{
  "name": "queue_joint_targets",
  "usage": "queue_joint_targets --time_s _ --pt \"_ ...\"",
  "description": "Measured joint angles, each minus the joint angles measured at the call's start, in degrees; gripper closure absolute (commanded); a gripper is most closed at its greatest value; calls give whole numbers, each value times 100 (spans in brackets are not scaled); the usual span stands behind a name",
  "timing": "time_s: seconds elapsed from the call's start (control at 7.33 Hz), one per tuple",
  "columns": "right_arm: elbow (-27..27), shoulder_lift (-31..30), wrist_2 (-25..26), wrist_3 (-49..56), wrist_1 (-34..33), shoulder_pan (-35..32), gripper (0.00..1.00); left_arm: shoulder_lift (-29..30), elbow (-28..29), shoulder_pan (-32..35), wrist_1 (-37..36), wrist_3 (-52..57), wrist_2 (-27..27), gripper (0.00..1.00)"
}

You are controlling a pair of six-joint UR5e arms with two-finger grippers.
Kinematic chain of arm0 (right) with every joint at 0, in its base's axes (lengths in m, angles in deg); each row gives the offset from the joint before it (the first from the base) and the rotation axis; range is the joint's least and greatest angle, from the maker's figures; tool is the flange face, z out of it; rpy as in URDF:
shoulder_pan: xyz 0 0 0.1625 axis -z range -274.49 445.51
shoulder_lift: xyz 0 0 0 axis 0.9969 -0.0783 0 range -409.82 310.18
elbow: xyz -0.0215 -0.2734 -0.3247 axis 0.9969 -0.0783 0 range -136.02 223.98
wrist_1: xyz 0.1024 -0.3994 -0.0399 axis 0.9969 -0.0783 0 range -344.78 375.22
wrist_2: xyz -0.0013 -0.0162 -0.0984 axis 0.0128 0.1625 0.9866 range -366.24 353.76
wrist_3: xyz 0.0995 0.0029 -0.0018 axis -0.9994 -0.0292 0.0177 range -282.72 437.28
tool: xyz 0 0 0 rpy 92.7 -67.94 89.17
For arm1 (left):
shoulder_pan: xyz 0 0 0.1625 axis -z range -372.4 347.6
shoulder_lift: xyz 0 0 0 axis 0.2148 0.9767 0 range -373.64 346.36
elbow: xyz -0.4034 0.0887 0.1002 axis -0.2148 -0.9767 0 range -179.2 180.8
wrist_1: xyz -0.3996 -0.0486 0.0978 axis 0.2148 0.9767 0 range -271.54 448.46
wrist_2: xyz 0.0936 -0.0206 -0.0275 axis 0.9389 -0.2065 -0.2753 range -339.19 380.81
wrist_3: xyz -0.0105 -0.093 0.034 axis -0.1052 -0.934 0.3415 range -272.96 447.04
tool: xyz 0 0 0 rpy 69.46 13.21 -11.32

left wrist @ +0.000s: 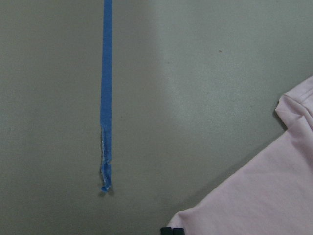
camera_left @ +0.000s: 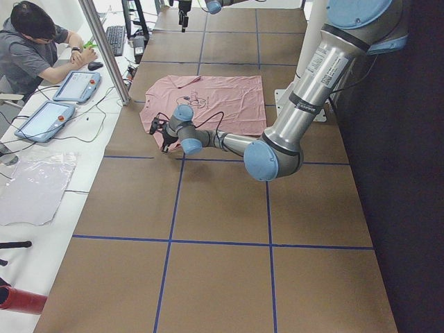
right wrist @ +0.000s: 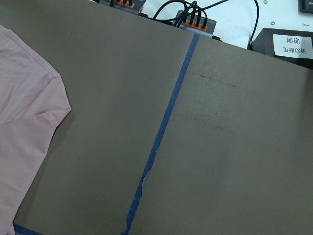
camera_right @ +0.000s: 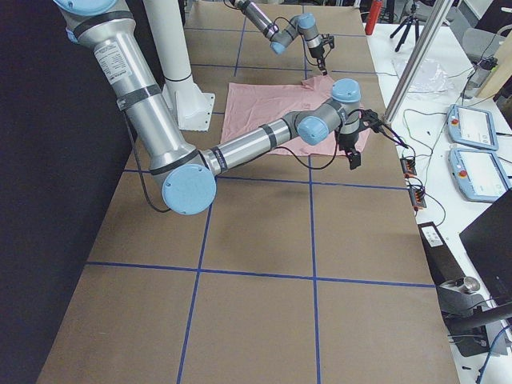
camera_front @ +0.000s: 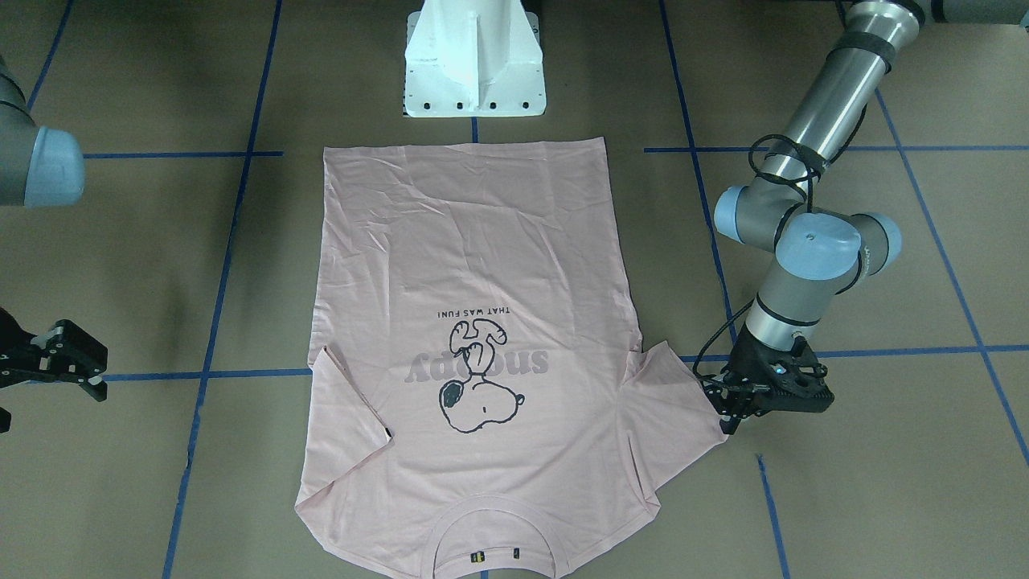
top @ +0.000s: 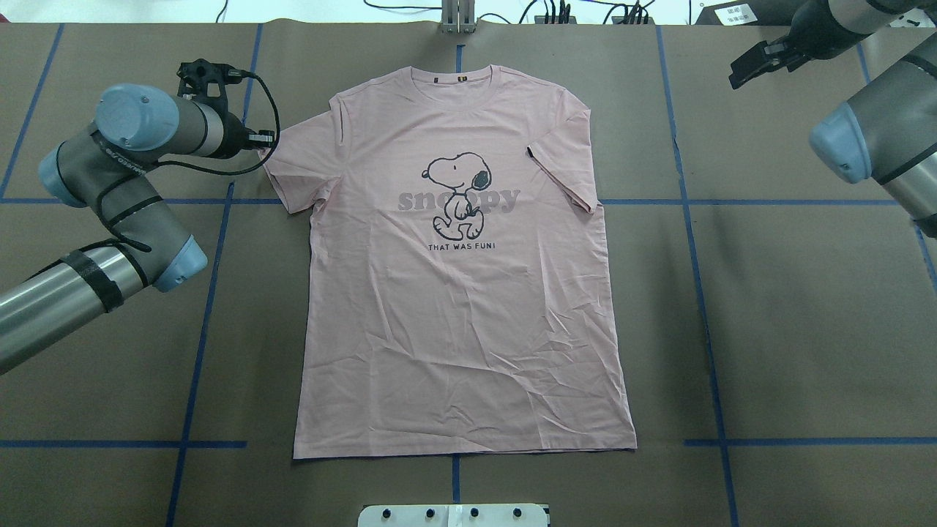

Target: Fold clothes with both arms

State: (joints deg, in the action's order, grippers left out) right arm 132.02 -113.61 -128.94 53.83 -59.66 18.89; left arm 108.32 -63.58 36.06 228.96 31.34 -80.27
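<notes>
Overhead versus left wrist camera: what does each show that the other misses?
Overhead only: the whole T-shirt spread flat, print up, plus the left arm and right arm, the right hand clear of the shirt. Left wrist only: the frayed end of a blue tape strip, close up. Both: one sleeve on the table, the left hand at its edge.

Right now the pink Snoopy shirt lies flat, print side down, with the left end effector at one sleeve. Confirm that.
No: the overhead view shows the shirt print side up. It lies flat, with the left end effector at one sleeve.
</notes>
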Motion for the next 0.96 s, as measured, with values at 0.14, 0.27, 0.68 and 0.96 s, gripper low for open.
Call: queue_joint_targets --time_s 0.14,0.27,0.68,0.96 --pt "31 -18 0 -1 0 0 0 -23 -151 5 -68 13 -12 100" --pt "65 -35 2 -3 0 0 0 -27 -456 5 -392 15 -17 100" --pt "104 -77 8 -5 0 0 0 476 -1619 -154 -2886 -194 74 100" --pt "108 -80 9 -4 0 0 0 1300 -1149 -458 -3671 -621 337 100"
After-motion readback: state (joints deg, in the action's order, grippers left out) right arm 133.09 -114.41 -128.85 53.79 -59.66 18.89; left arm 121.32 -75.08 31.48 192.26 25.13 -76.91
